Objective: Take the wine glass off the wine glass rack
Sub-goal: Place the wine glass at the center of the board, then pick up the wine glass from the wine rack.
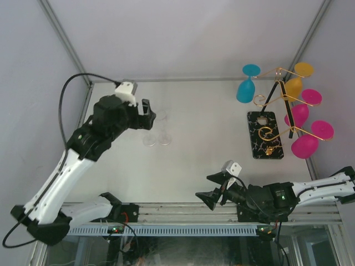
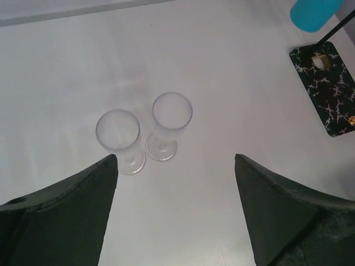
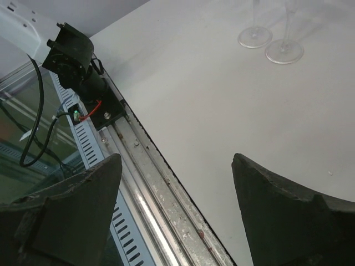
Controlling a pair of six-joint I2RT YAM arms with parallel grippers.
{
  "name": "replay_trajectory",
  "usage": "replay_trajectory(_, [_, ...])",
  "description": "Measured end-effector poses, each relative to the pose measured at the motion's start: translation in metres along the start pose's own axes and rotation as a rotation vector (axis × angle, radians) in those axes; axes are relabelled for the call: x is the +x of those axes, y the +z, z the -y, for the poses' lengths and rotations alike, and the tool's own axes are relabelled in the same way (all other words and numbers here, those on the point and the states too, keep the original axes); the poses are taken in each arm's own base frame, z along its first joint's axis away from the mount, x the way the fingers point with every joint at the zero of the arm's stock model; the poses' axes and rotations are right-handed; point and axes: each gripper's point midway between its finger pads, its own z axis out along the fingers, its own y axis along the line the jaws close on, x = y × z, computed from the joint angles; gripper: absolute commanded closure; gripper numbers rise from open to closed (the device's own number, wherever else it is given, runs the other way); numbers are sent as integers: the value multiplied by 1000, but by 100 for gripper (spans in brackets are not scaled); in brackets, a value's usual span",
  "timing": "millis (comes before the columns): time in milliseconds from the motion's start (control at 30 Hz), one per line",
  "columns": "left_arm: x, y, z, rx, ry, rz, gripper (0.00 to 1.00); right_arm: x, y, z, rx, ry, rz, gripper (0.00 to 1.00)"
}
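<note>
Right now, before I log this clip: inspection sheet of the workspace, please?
Surface: white table, matte.
Job's things: wine glass rack upright at right; teal glass, yellow glass and two magenta glasses hang on it.
Clutter: two clear stemmed glasses standing side by side, left of centre.
Grippers: left gripper, jaws open above the clear glasses; right gripper, jaws open, empty, near the front rail.
Cables: black cable loops off the left arm.
Surroundings: pale enclosure walls.

Standing glasses centre-left; wine glass rack right, bearing hung glasses.
</note>
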Motion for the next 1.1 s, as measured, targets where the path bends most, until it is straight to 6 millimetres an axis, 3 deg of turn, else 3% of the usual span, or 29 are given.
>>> replay_trajectory(167, [20,-42,-27,-49,-22,93,5,-11,2,1,13,-26,11,20])
replay_trajectory(467, [59,-79,-75,-205,-78,165,0,-36,12,6,70,-71,1,20])
replay_trajectory(833, [110,-98,-105,-301,-153,208,0,-97,22,28,220,-91,-9,20])
replay_trajectory(1067, [120,-103,-108,-298,-164,214,0,-141,24,65,345,-30,3,21])
replay_trajectory(1100, [121,-103,-108,-299,-165,214,0,-144,24,63,335,-25,4,21])
